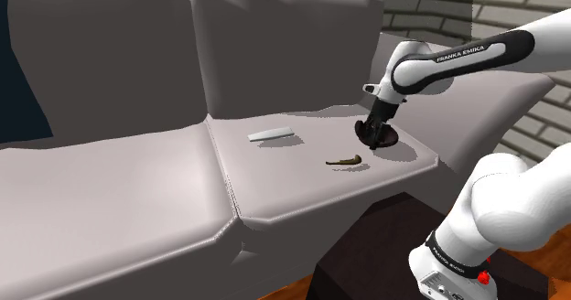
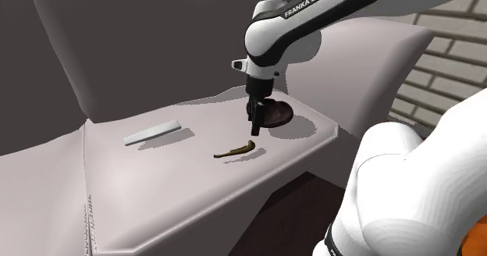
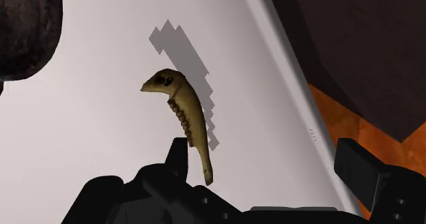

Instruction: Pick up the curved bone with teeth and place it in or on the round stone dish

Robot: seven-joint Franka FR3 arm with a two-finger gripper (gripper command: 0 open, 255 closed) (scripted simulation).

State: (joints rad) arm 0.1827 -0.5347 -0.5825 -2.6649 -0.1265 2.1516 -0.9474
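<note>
A small brownish curved bone (image 1: pixel 346 162) with a row of teeth lies flat on the pale sofa seat (image 1: pixel 274 175). Just beyond it sits a dark round dish (image 1: pixel 392 139). My black gripper (image 1: pixel 373 143) hangs in front of the dish's near rim, a little above the seat and beside the bone (image 2: pixel 235 148). In the wrist view the two fingers stand wide apart with nothing clasped. There the bone (image 3: pixel 184 113) lies ahead of the gripper (image 3: pixel 270 154), its thin end close to one finger (image 3: pixel 179 154). The dish (image 3: pixel 27 31) shows as a dark mass off to the side.
A flat grey rectangular slab (image 1: pixel 271 134) lies on the same cushion, further along toward the sofa's middle seam. The backrest (image 1: pixel 284 51) rises behind. The seat's front edge (image 2: pixel 257 188) drops off near the bone, with a dark box and orange floor (image 3: pixel 355 127) below.
</note>
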